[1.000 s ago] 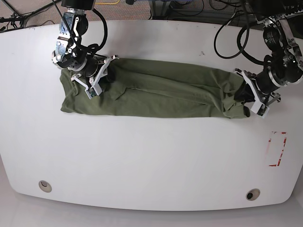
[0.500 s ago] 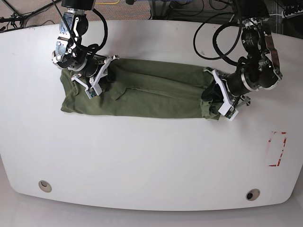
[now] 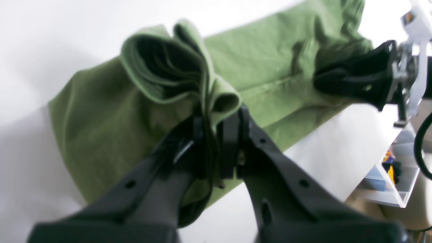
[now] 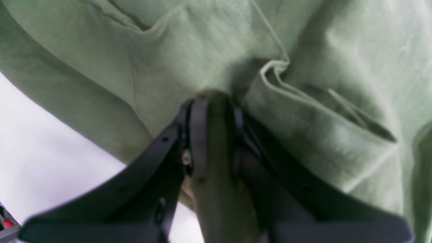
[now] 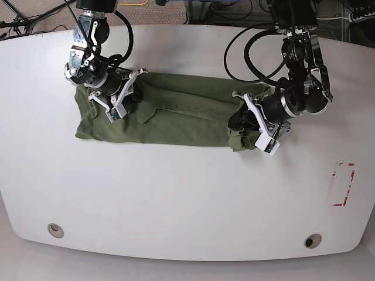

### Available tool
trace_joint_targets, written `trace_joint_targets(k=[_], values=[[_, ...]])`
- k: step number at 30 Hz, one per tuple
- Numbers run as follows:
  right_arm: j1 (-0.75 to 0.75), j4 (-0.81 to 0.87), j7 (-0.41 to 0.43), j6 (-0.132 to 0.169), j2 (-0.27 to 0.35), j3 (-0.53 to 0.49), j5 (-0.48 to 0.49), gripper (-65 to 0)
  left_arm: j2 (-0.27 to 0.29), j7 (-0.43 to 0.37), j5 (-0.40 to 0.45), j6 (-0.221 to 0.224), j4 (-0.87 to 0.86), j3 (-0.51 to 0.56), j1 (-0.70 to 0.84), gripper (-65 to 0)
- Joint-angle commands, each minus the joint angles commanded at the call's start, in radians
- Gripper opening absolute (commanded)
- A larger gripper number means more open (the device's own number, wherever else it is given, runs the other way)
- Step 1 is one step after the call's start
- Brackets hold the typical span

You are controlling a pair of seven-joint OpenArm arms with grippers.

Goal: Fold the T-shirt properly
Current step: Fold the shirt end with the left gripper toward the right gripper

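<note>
Cloth first: we've got the left gripper (image 5: pixel 241 130) pinching the bunched end of the T-shirt (image 5: pixel 176 111) mid-table, so we carry it low and level toward the far end, where the right gripper (image 5: pixel 120 93) clamps it.

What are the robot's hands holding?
Both grip the olive-green cotton T-shirt: left gripper pinches its bunched end, right gripper pinches fabric near the other end.

T-shirt (image 4: pixel 303 84) cropped and blurred, right end effector (image 4: pixel 212 104) tips buried in cloth
</note>
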Motion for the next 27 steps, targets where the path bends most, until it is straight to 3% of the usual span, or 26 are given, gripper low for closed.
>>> trace_joint_targets(k=[18, 22, 27], values=[[0.003, 0.0, 0.002, 0.0, -0.002, -0.003, 0.002, -56.1, 0.043, 0.0, 0.0, 0.0, -0.044, 0.103, -0.035, -64.0], [0.005, 0.0, 0.002, 0.0, -0.002, -0.003, 0.002, -56.0, 0.043, 0.0, -0.005, 0.0, -0.072, 0.118, -0.037, -53.1], [0.006, 0.0, 0.002, 0.0, -0.002, -0.003, 0.002, -56.0, 0.051, 0.0, -0.008, 0.0, -0.071, 0.129, -0.038, -34.6]])
